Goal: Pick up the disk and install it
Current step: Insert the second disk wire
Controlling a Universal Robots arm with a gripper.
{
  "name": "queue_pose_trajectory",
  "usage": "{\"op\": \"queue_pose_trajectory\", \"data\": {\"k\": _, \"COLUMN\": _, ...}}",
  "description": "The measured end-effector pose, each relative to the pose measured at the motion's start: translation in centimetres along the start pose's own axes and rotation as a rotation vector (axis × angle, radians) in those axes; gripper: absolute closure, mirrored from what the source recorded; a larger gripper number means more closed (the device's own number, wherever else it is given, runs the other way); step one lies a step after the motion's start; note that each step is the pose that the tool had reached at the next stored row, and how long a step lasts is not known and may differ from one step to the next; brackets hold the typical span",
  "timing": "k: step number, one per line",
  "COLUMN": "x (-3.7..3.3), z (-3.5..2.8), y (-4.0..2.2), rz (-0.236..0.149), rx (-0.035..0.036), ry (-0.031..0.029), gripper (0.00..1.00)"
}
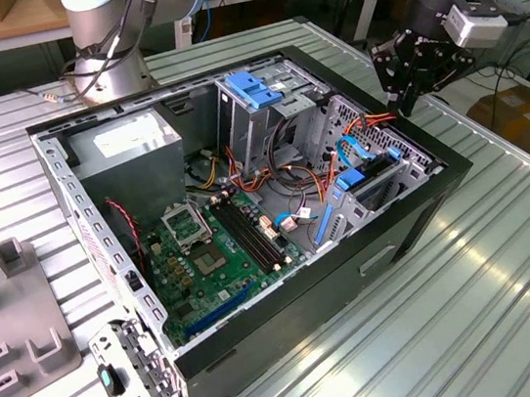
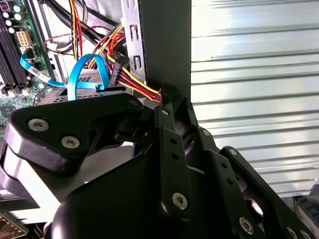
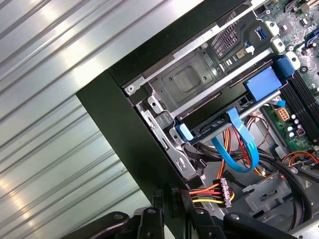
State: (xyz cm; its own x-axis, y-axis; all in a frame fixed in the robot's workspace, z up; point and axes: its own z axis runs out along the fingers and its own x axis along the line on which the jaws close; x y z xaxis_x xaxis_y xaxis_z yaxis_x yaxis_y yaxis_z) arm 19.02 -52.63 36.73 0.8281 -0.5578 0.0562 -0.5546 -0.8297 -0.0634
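We log the gripper (image 1: pixel 406 90) over the case's (image 1: pixel 446 183) far right corner, fingers slightly open, holding nothing visible; the disk (image 3: pixel 219 127) seems already bayed, installation nearly done, seating check needed.

We see an open computer case (image 1: pixel 258 288) lying on a ribbed table (image 1: pixel 478 307). Inside, the motherboard (image 1: pixel 209 256) sits toward the exterior view's left, the drive cage (image 1: pixel 257 106) behind it, and the gripper (image 1: pixel 421 66) hovers over the case's right edge.
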Motion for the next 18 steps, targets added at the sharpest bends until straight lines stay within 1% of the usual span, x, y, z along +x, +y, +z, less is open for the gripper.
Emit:
{"op": "queue_pose_trajectory", "data": {"k": 3, "x": 0.00, "z": -0.01, "y": 0.03, "rz": 0.000, "rx": 0.0000, "ry": 0.0000, "gripper": 0.73}}
{"op": "queue_pose_trajectory", "data": {"k": 5, "x": 0.08, "z": -0.01, "y": 0.15, "rz": 0.000, "rx": 0.0004, "ry": -0.0001, "gripper": 0.73}}
{"op": "queue_pose_trajectory", "data": {"k": 6, "x": 0.00, "z": 0.03, "y": 0.21, "rz": 0.000, "rx": 0.0006, "ry": -0.0002, "gripper": 0.73}}
{"op": "queue_pose_trajectory", "data": {"k": 14, "x": -0.01, "z": 0.04, "y": 0.21, "rz": 0.000, "rx": 0.0004, "ry": -0.0001, "gripper": 0.73}}
{"op": "queue_pose_trajectory", "data": {"k": 15, "x": -0.01, "z": 0.04, "y": 0.21, "rz": 0.000, "rx": 0.0004, "ry": -0.0001, "gripper": 0.75}}
{"op": "queue_pose_trajectory", "data": {"k": 16, "x": -0.01, "z": 0.05, "y": 0.21, "rz": 0.000, "rx": 0.0004, "ry": -0.0001, "gripper": 0.84}}
{"op": "queue_pose_trajectory", "data": {"k": 18, "x": -0.01, "z": 0.05, "y": 0.21, "rz": 0.000, "rx": 0.0004, "ry": -0.0001, "gripper": 0.84}}
